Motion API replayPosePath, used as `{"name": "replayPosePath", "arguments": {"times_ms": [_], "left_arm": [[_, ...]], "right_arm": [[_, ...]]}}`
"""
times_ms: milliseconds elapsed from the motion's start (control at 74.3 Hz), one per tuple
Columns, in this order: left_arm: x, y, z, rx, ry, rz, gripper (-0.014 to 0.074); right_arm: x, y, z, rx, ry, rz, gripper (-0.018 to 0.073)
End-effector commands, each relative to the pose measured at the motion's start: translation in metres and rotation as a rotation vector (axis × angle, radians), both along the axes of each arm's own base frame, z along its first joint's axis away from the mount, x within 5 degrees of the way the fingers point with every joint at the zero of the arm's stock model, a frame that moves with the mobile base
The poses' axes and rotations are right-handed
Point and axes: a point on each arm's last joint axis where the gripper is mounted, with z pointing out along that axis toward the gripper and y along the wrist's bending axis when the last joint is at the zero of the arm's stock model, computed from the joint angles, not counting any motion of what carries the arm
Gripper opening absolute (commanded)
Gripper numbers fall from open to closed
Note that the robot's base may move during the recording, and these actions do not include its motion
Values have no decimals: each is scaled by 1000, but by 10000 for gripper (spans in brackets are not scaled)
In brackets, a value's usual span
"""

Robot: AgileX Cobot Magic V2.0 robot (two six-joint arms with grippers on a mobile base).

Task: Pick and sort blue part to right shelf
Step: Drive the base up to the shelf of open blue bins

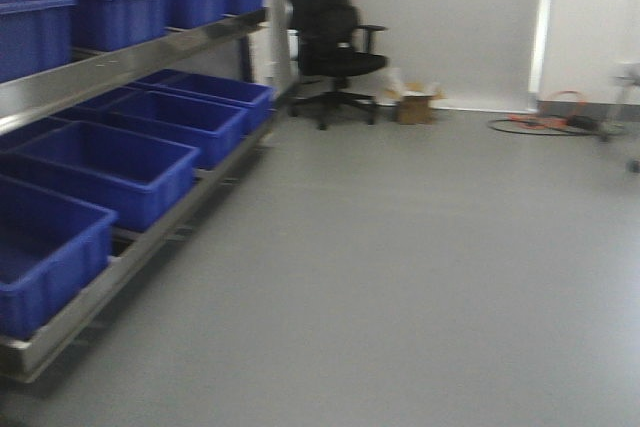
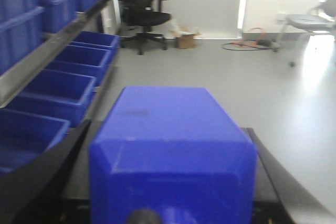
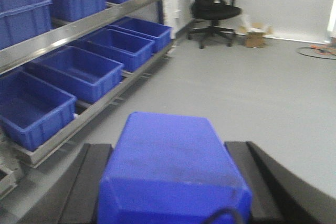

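Each wrist view shows a solid-blue faceted part filling the space between black fingers. In the left wrist view the blue part (image 2: 168, 145) sits between the jaws of my left gripper (image 2: 167, 127), which is shut on it. In the right wrist view another blue part (image 3: 170, 166) is held the same way by my right gripper (image 3: 167, 145). The steel-framed shelf (image 1: 120, 62) with blue open bins (image 1: 110, 172) runs along the left side of all three views, its rail (image 2: 31, 72) and lower bins (image 3: 79, 72) showing in the wrist views. Neither gripper appears in the front view.
A black office chair (image 1: 330, 37) stands by the far wall beyond the shelf's end. Next to it sits a small cardboard box (image 1: 415, 105). Orange and black cables (image 1: 545, 122) lie on the grey floor at right. A wheeled grey stand (image 2: 310, 24) is at far right.
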Motion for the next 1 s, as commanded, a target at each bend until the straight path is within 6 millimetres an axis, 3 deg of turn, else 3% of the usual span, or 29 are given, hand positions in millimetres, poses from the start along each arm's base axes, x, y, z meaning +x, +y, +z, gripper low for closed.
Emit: {"name": "replayPosePath", "arguments": {"times_ms": [0,983], "left_arm": [[0,0,16,-26,-103,-7,281],[0,0,16,-26,-103,-7,281]], "right_arm": [[-1,0,17,7,-104,-2,282],[-1,0,17,7,-104,-2,282]]}}
